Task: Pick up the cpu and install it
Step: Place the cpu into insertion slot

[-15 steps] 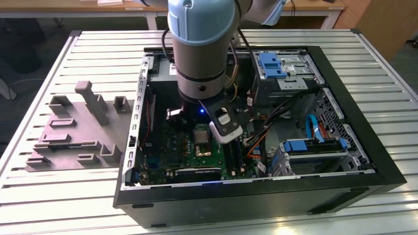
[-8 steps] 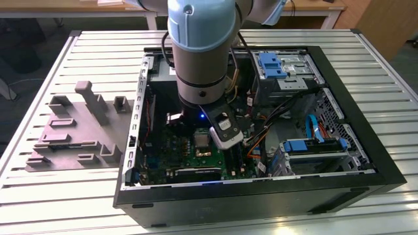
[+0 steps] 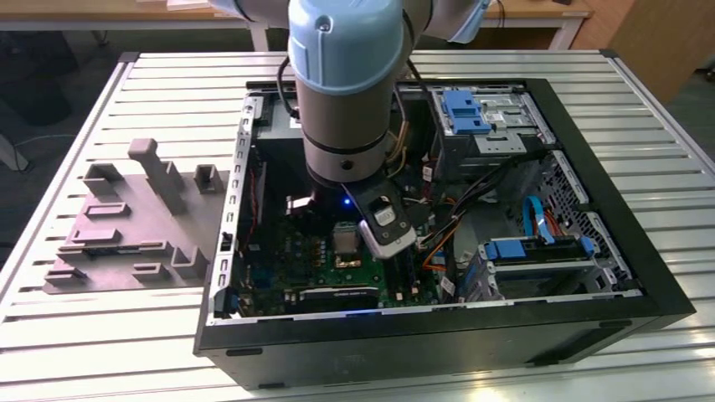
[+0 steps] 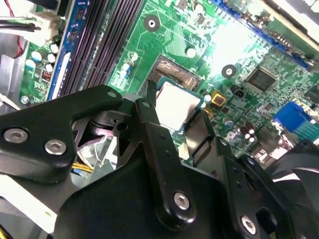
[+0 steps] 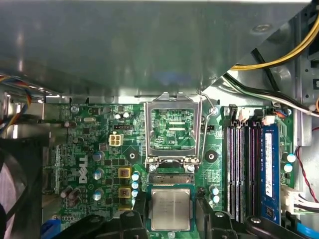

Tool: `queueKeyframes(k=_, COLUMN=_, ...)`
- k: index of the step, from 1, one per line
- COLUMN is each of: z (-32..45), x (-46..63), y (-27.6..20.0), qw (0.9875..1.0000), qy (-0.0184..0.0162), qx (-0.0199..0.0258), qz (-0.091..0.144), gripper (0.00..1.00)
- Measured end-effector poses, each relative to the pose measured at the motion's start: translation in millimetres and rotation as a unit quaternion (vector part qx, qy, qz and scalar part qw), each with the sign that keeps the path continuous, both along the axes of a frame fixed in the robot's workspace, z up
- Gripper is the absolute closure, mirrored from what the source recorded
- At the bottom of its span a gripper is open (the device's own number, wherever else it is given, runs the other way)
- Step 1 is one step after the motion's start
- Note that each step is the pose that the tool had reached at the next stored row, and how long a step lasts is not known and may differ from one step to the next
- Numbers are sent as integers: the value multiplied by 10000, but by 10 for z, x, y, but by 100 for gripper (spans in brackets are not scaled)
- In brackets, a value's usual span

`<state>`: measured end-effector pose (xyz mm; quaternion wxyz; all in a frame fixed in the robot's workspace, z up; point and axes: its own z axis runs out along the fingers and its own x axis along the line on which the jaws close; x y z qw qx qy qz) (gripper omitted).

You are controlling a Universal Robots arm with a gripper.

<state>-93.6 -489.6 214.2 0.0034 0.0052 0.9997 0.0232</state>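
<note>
Two jaws pinch the cpu (image 5: 171, 209) over the motherboard (image 5: 94, 149), beside its raised socket frame (image 5: 173, 130).

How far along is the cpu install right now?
Pickup looks done: the fingers grip the cpu over the socket. The socket's metal frame stands flipped open, so the way in is clear. Left: the cpu is not visibly seated, and the frame is not yet closed.

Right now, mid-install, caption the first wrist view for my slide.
Pincer grips the cpu just over the green motherboard, beside the raised metal socket frame.
</note>
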Motion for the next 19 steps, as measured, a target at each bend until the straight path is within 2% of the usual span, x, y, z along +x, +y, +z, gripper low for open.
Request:
queueKeyframes(k=5, z=-77, x=0, y=0, qw=10000, qy=-11, qx=-2, qz=2, gripper=53)
queueKeyframes(k=6, z=-123, x=-1, y=-9, qw=10000, qy=-11, qx=-2, qz=2, gripper=53)
queueKeyframes(k=8, z=-158, x=0, y=-15, qw=10000, qy=-11, qx=-2, qz=3, gripper=53)
queueKeyframes(k=19, z=-253, x=10, y=-17, qw=10000, qy=-10, qx=-4, qz=6, gripper=53)
